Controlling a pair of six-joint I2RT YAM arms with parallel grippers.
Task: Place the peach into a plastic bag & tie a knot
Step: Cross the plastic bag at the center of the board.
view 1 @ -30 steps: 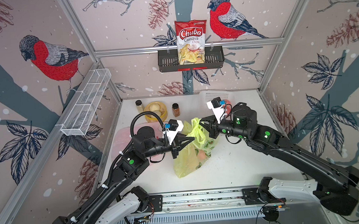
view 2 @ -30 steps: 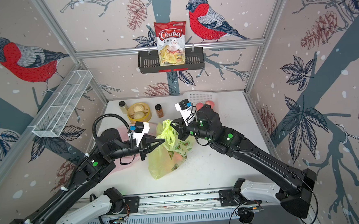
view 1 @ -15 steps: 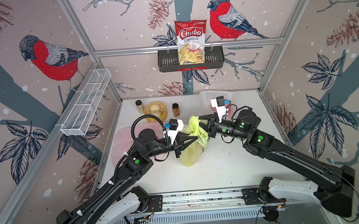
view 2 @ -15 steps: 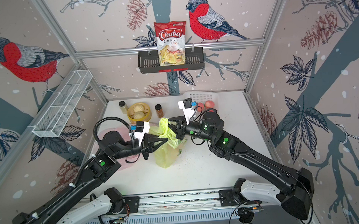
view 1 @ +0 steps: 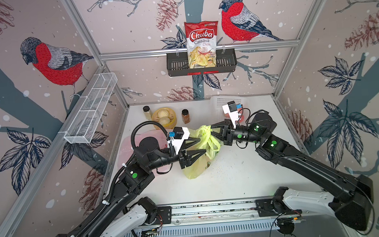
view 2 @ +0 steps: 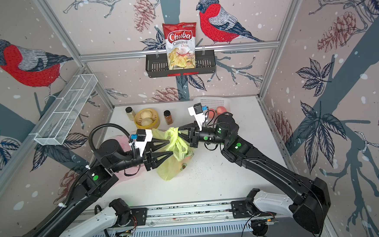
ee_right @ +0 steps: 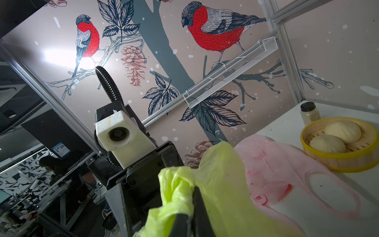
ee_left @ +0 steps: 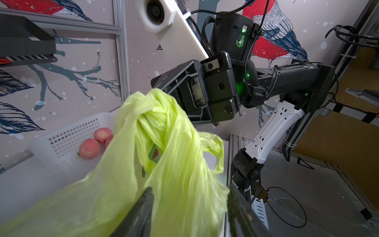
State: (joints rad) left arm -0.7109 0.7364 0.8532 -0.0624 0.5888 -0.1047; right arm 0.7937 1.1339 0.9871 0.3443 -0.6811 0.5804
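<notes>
The yellow-green plastic bag (view 1: 196, 166) (view 2: 169, 167) hangs at mid-table, its lower end above the table and its handles twisted into a knot (view 1: 204, 130). My right gripper (view 1: 210, 128) (view 2: 179, 130) (ee_right: 192, 205) is shut on the knotted top and holds it up. My left gripper (view 1: 202, 146) (view 2: 170, 147) (ee_left: 190, 187) is open. Its fingers (ee_left: 143, 211) stand on either side of loose bag film without pinching it. A peach (ee_left: 155, 152) shows dimly through the bag. More peaches (ee_left: 89, 148) (view 2: 220, 110) lie in the white basket (view 1: 225, 101).
A pink bag (view 1: 140, 140) (ee_right: 276, 174) lies flat under the left arm. A yellow steamer with buns (view 1: 164, 117) and two spice jars (view 1: 185, 116) (view 1: 147, 111) stand at the back. A black shelf with a chips bag (view 1: 202, 43) and a wire shelf (view 1: 93, 107) hang on the walls.
My left gripper has opened and let go of the bag, which it held shut before. The right gripper still grips the bag's top, which has moved slightly back.
</notes>
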